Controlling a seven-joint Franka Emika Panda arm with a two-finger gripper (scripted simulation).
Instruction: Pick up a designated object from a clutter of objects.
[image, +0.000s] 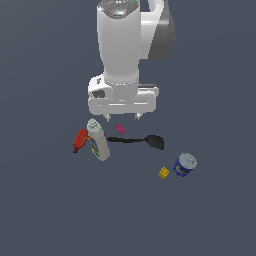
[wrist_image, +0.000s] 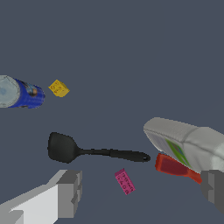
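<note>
Below open tool (image: 123, 117): pink brick (image: 120, 129), beside black spatula (image: 137, 141).

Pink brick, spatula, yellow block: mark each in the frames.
pink brick (wrist_image: 124, 182), wrist view, middle of its studded top face.
spatula (image: 154, 141), exterior view, on the black blade.
yellow block (wrist_image: 58, 88), wrist view, centre of the block.

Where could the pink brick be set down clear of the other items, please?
Bare floor lies between the black spatula and the yellow block, and along the exterior view's left of the red bottle. It is crowded where the pink brick, white bottle and red bottle cluster beneath the open claw.
</note>
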